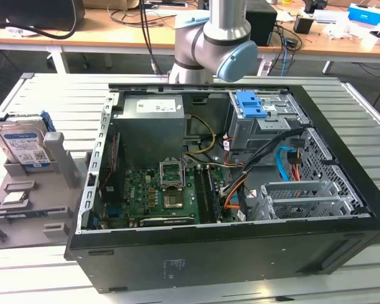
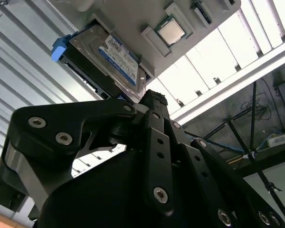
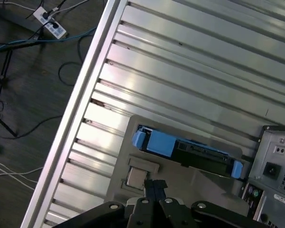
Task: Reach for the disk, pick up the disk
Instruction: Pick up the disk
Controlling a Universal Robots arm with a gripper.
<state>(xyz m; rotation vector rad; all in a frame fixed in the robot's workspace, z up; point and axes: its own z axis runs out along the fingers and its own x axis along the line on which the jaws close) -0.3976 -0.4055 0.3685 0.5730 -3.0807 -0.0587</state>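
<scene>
Your disk (image 1: 23, 144) stands on edge in a slot of the grey holder (image 1: 31, 221). The holder lies on the slatted surface (image 1: 367, 126) just beside the open case (image 1: 209, 256), on the exterior view's left of it. A small chip (image 1: 16, 197) sits in the same holder, further from the case than the disk. In both wrist views your gripper (image 3: 155, 184) (image 2: 154, 99) has its fingers pressed together and empty, over the holder outside the case, not touching the disk.
</scene>
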